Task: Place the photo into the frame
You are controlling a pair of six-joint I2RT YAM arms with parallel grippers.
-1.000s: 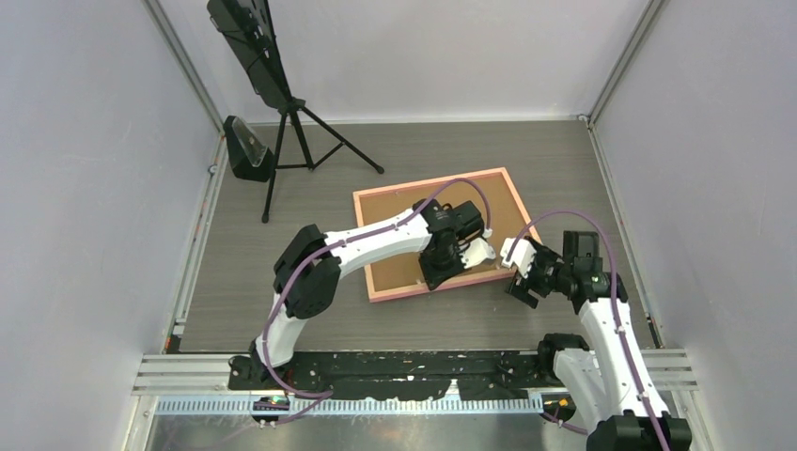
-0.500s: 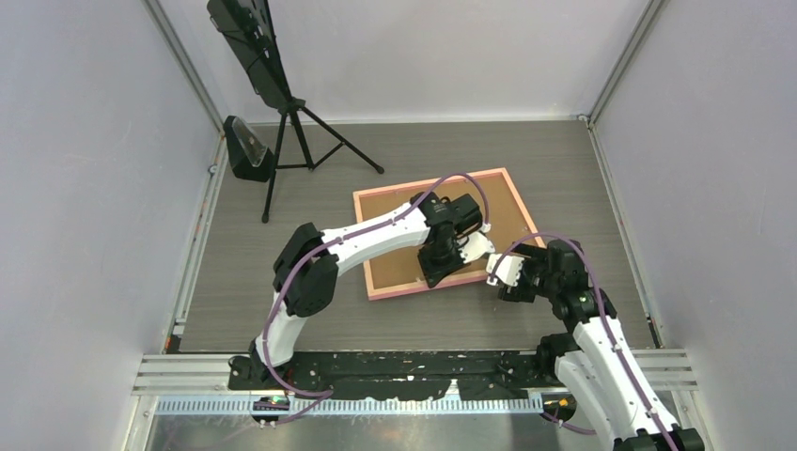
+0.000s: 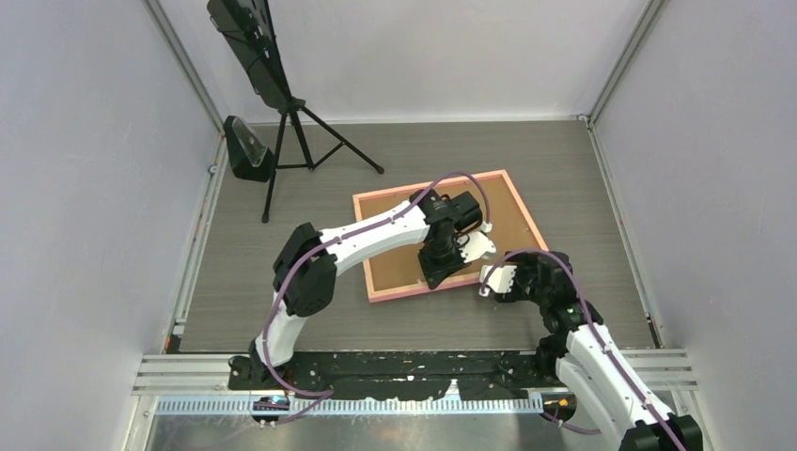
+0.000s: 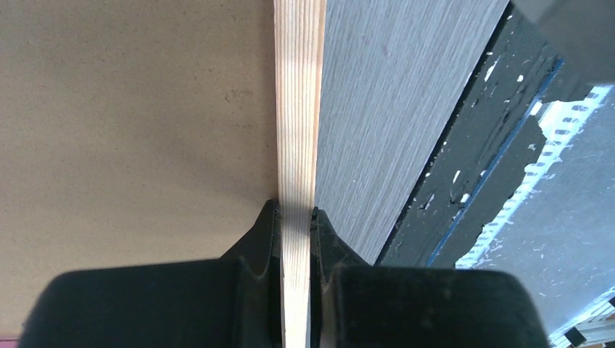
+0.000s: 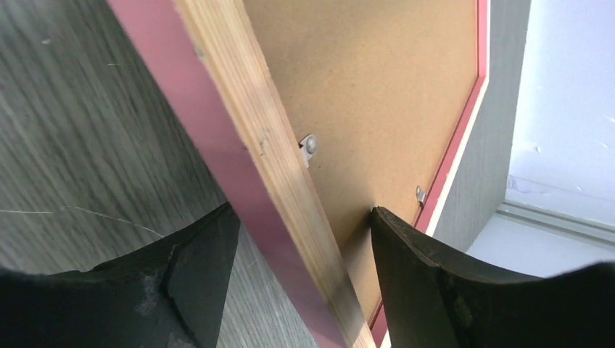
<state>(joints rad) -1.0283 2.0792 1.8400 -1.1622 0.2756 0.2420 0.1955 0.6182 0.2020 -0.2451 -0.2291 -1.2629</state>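
With my left hand point(image 4: 296, 216) pinching the frame point(image 4: 297, 87) and my spread right hand point(image 5: 301, 217) straddling its near rail, I am risking twisting it loose by closing askew.

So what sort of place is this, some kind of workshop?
Most likely a robot test booth, not a home or workshop: plain pale walls box in one grey table, a left arm and right arm are bolted at its near edge, and a tripod holds a black device at the back.

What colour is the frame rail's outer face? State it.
Salmon pink; back edge of the frame is bare pale wood. Clearest in right wrist view.
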